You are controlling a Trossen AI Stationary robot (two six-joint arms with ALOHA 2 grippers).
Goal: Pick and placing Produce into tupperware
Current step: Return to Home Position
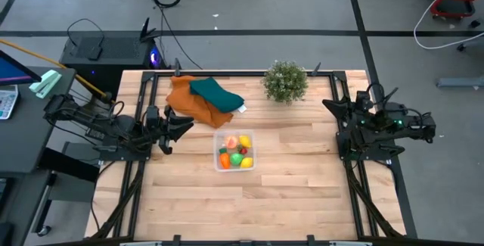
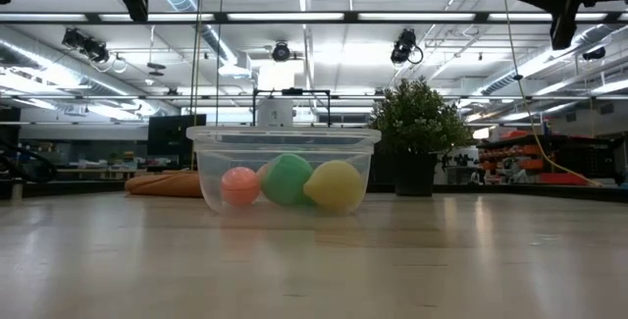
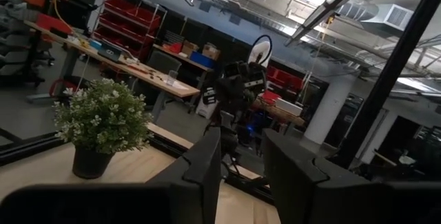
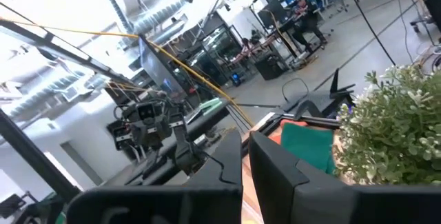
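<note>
The clear square tupperware (image 1: 234, 151) stands on its base at the middle of the table, also in the low view (image 2: 284, 142). The produce (image 1: 237, 152) lies inside it: yellow, green, red, orange and peach pieces; the low view shows a peach piece (image 2: 239, 186), a green one (image 2: 287, 179) and a yellow one (image 2: 334, 184) resting on the tub's floor. My left gripper (image 1: 184, 125) hovers left of the tub, open and holding nothing, its fingers (image 3: 210, 165) apart. My right gripper (image 1: 330, 105) is raised by the table's right edge, shut and empty, its fingers (image 4: 231, 162) nearly together.
An orange cloth (image 1: 193, 102) with a teal cloth (image 1: 218, 93) on it lies behind the tub, toward the far left. A bushy potted plant (image 1: 286, 82) stands at the far edge. Bare wood (image 1: 242, 200) spreads across the near half.
</note>
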